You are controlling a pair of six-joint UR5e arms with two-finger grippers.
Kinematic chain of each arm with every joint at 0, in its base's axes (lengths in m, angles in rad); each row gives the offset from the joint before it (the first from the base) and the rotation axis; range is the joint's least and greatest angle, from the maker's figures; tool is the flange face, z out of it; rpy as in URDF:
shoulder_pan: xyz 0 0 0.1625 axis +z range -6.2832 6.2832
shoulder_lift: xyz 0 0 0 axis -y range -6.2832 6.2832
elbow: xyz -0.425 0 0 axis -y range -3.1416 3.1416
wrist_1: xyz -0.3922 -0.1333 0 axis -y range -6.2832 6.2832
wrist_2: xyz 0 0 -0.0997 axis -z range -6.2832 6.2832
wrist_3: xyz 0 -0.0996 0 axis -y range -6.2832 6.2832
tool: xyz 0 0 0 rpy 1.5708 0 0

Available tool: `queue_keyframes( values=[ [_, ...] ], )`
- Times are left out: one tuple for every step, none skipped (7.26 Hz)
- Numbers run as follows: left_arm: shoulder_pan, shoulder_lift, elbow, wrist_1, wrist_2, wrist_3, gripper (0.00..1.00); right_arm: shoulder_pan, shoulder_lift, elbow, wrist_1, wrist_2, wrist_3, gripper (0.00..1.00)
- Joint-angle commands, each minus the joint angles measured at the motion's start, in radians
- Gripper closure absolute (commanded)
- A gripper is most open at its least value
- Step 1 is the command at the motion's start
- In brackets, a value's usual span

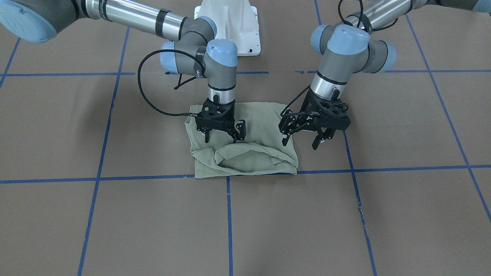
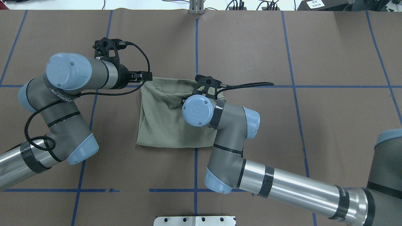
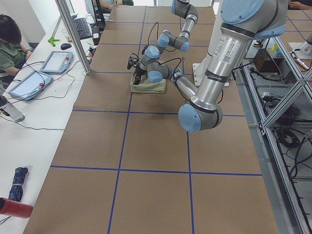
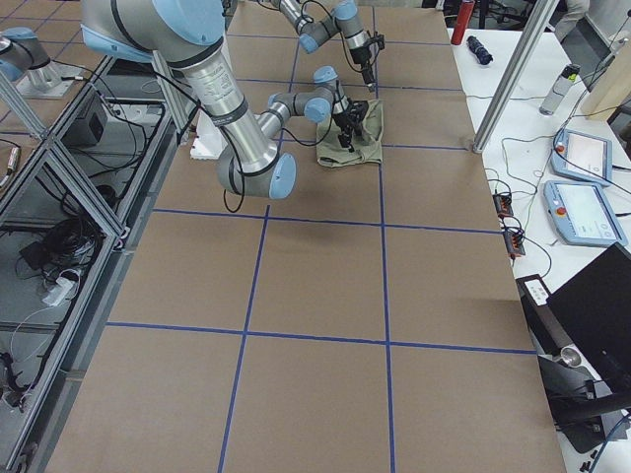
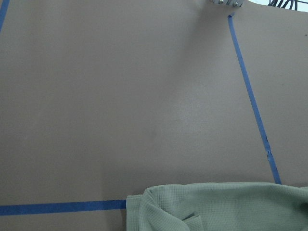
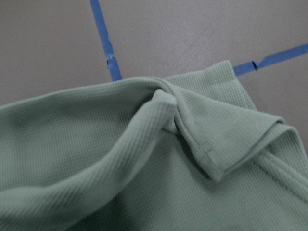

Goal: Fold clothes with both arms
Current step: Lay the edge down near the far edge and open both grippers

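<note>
Table (image 1: 115,222): brown cover with a grid of blue tape (image 1: 229,214).

Shirt (image 1: 249,159): sage-green knit, folded into a rough rectangle and lying flat on the table. Its near edge runs along a tape line where a crossing line meets it. A loose, rumpled fold lies along that near side.

Right gripper (image 1: 221,139): low over the shirt, pointing down, jaws apart, nothing held. Whether a fingertip touches the cloth cannot be told.

Left gripper (image 1: 300,143): at the shirt's side edge, jaws spread wide, empty. One finger is over the cloth's edge, the other over bare table.

Pedestal base (image 1: 230,23): white, at the far side behind both arms.
</note>
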Motion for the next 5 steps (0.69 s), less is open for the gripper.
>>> queue_keyframes(
  values=[
    [0.000, 0.000, -0.008, 0.001, 0.000, -0.002, 0.00, 0.093, 0.054, -0.127, 0.000, 0.007, -0.064, 0.00],
    [0.000, 0.003, -0.012, 0.001, 0.000, -0.002, 0.00, 0.152, 0.055, -0.146, 0.002, 0.020, -0.121, 0.00],
    [0.000, 0.009, -0.019, 0.001, 0.000, 0.000, 0.00, 0.211, 0.055, -0.176, 0.003, 0.044, -0.179, 0.00],
    [0.001, 0.009, -0.019, 0.001, 0.000, 0.000, 0.00, 0.240, 0.058, -0.180, 0.015, 0.085, -0.197, 0.00],
    [0.003, 0.009, -0.019, 0.001, 0.000, 0.000, 0.00, 0.241, 0.100, -0.175, 0.020, 0.122, -0.177, 0.00]
  ],
)
